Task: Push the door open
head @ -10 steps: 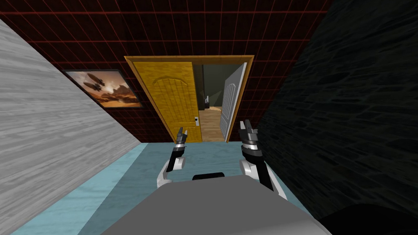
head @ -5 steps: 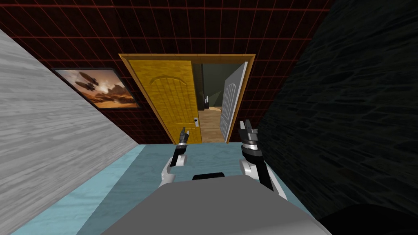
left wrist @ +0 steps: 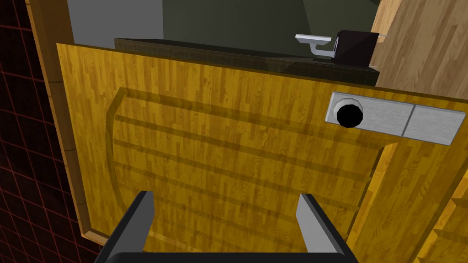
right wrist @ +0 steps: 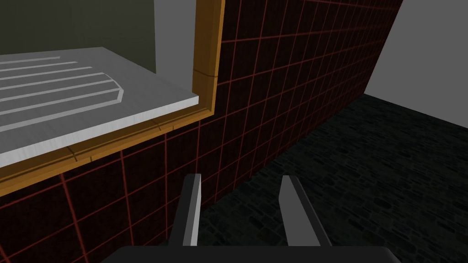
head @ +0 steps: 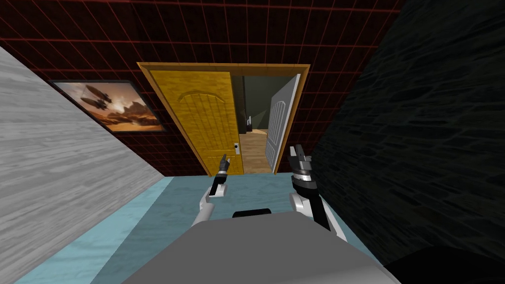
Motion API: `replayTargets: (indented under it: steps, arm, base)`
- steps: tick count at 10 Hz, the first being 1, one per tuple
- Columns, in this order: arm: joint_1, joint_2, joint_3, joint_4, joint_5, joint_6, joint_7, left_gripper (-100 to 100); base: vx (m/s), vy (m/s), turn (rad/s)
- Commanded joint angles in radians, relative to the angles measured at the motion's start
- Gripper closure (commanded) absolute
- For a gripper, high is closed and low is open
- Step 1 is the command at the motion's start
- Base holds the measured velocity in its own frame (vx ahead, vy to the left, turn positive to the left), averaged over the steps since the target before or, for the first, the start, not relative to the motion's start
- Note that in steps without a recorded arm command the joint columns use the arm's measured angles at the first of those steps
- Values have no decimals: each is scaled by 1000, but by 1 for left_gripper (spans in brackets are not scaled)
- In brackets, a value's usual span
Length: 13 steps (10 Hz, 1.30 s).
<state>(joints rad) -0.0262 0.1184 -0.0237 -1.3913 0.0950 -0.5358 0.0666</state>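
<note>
Lining up for the shove: the left gripper (left wrist: 226, 195) is out in front of the yellow door (head: 207, 118), fingers spread wide with nothing between them. It's aimed at the door's grooved upper panel, higher up than the grey handle plate (left wrist: 393, 116) and its black knob (left wrist: 350, 115). Makes sense to me, since pushing far from the hinge edge gets the most swing for the least effort, and spread blades give a broader face than a pinched tip. Can't tell if they're actually touching the wood yet. The door fills the left half of the wooden frame (head: 224, 67), while a white leaf (head: 278, 123) at the frame's right edge stands swung inward, leaving a gap with wood flooring beyond. The right gripper (head: 297, 150) hangs by the dark red-gridded wall (right wrist: 297, 68) just past the frame's right edge, fingers also apart and empty, parked out of the way I'd guess. Job looks barely started.
</note>
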Motion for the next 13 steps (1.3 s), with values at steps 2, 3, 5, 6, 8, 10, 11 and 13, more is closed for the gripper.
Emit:
replayTargets:
  steps: [2,3,5,6,8,10,11,13]
  arm:
    - [-60,12,1,94,18,21,-9,-100]
    - [-60,12,1,114,18,21,-9,-100]
    - [-113,20,2,185,32,30,-15,-100]
    - [-113,20,2,203,32,30,-15,-100]
    - [-137,23,3,244,39,34,-18,-100]
    - [-162,27,3,286,45,38,-21,-100]
    - [-187,31,4,322,52,42,-24,-100]
    - [-232,37,5,390,64,49,-29,-100]
  base:
    - [94,22,-30]
    - [73,24,-8]
    - [65,20,-21]
    - [60,12,-10]
    - [55,13,-12]
    - [44,4,-12]
    - [45,8,-15]
    - [85,21,-27]
